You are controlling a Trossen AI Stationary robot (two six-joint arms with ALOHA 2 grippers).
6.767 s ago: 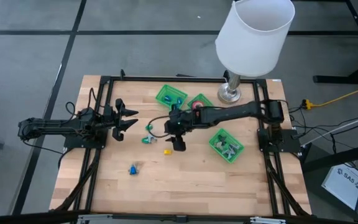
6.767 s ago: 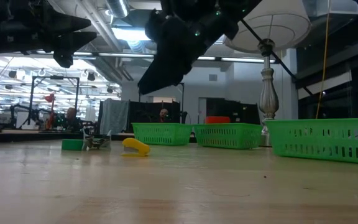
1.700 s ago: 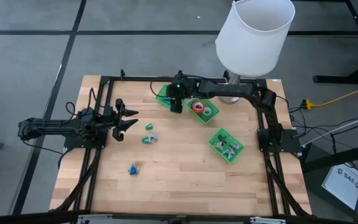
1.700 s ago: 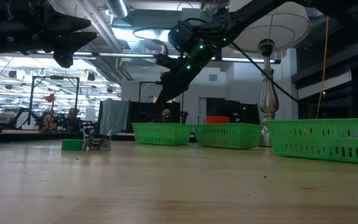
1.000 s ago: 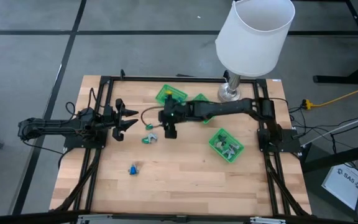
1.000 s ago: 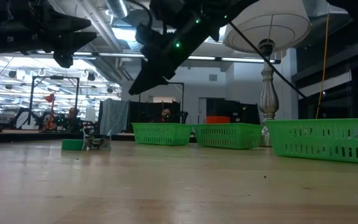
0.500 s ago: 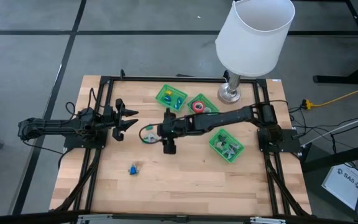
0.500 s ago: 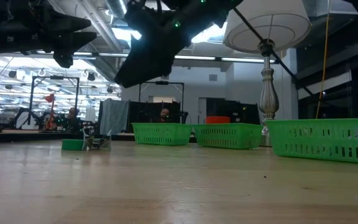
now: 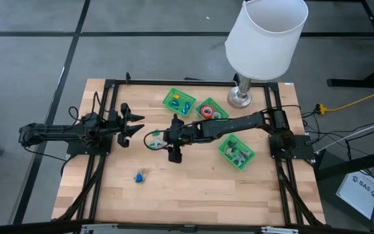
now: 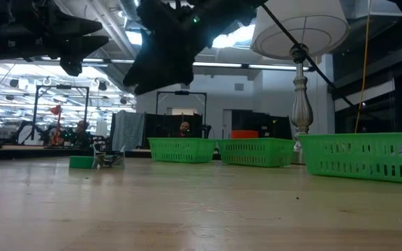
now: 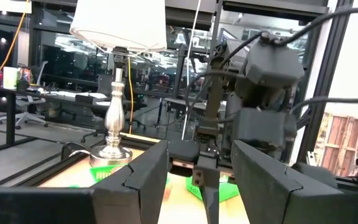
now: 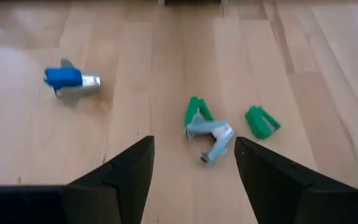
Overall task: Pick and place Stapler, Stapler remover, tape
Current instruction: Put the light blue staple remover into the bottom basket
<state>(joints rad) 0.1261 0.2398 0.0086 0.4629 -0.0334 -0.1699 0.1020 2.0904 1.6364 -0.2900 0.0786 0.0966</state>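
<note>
A green and silver stapler remover lies on the wooden table, with a loose green piece beside it. My right gripper hangs open above and just short of them; in the high view it is right of the remover. A blue stapler remover lies nearer the front edge. Red tape sits in the middle green tray. No stapler can be picked out with certainty. My left gripper waits open at the table's left.
A green tray at the back holds small blue and yellow pieces. Another tray, right of centre, holds metal pieces. A lamp stands at the back right corner. The near half of the table is bare wood.
My right gripper has swung away from the far trays toward the near edge and a little left, rolling slightly. It now hangs by the green stapler remover with its fingers still apart. A yellow piece has moved from the table into the back tray; nothing else on the table has moved.
</note>
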